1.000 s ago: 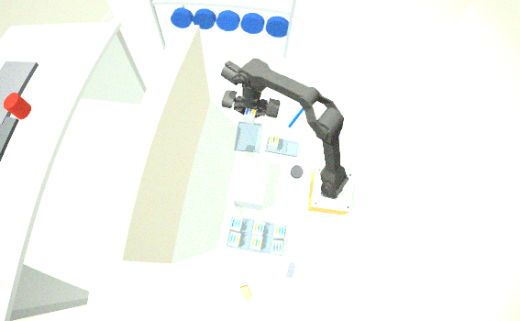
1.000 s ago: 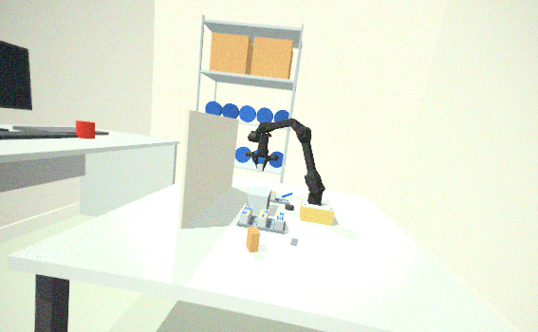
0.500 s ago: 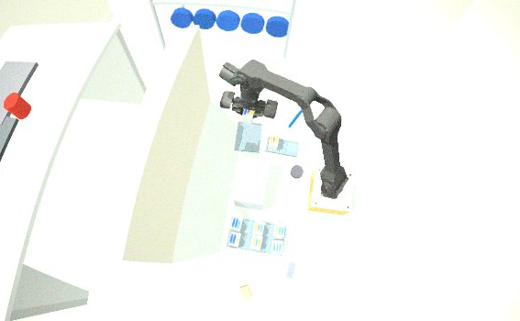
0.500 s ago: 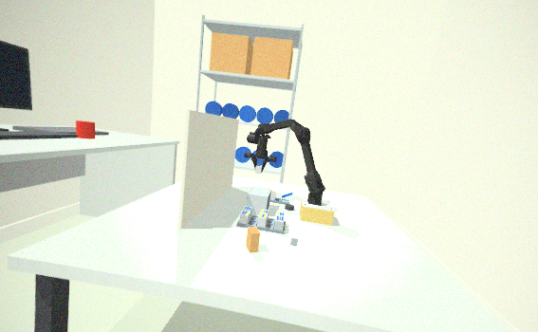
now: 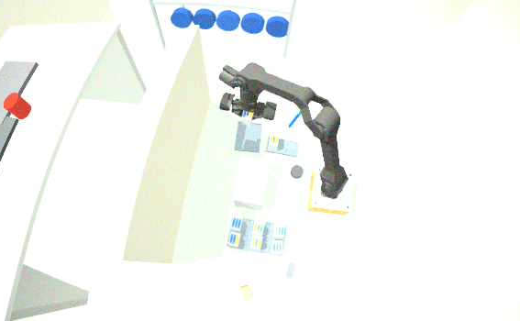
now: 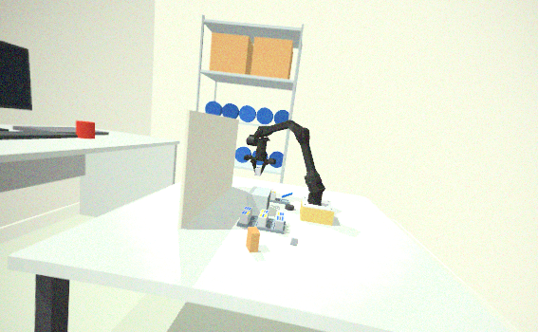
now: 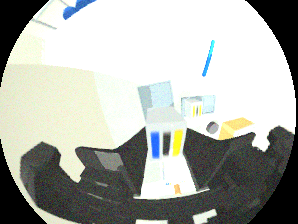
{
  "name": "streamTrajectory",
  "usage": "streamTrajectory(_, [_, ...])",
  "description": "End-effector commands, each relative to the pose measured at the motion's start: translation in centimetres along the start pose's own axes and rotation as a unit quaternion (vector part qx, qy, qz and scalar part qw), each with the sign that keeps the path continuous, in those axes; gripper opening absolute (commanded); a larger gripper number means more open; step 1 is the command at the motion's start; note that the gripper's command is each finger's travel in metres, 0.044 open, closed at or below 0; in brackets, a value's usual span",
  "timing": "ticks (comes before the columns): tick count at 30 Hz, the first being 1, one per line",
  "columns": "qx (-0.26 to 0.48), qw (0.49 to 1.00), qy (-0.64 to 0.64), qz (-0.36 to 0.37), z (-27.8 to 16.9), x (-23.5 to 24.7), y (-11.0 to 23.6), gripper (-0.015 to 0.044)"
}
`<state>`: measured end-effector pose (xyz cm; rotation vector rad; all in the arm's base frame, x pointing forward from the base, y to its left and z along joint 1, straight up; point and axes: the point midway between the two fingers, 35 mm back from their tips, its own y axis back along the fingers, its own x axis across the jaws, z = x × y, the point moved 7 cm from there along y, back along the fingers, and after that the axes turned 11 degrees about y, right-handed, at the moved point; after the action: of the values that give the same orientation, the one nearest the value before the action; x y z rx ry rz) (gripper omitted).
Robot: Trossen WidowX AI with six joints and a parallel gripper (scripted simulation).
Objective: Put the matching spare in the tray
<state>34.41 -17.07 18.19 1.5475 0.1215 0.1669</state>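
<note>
My gripper [image 5: 248, 116] [image 6: 258, 171] [image 7: 166, 142] is shut on a pale grey block unit [image 7: 165, 118], whose facing side shows blue, black and yellow stripes. It holds the unit in the air, just beyond the far edge of the square grey-blue tray [image 5: 248, 144] [image 7: 162, 94] in the top view. A small holder [image 5: 290, 148] [image 7: 209, 103] beside the tray bears one striped unit [image 5: 273, 140] [image 7: 192, 108]; its code is too small to read surely. Several striped units stand in pairs on a grey rack [image 5: 248, 233]. Which unit is the mounted one I cannot tell.
A tall beige panel [image 5: 171, 138] [image 6: 211, 171] stands along one side. A white box [image 5: 251, 183] stands between tray and rack. A dark round puck [image 5: 296, 171] [image 7: 212, 127], a blue stick [image 5: 294, 119] [image 7: 208, 59] and an orange block [image 6: 252, 239] are on the table.
</note>
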Motion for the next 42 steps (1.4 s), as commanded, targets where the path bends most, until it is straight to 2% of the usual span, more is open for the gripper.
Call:
streamTrajectory(1, [0.002, 1.000, -0.001, -0.001, 0.0, 0.0, -0.6, 0.0000])
streamTrajectory(42, [0.002, 1.000, -0.001, -0.001, 0.1, 0.2, -4.6, 0.0000])
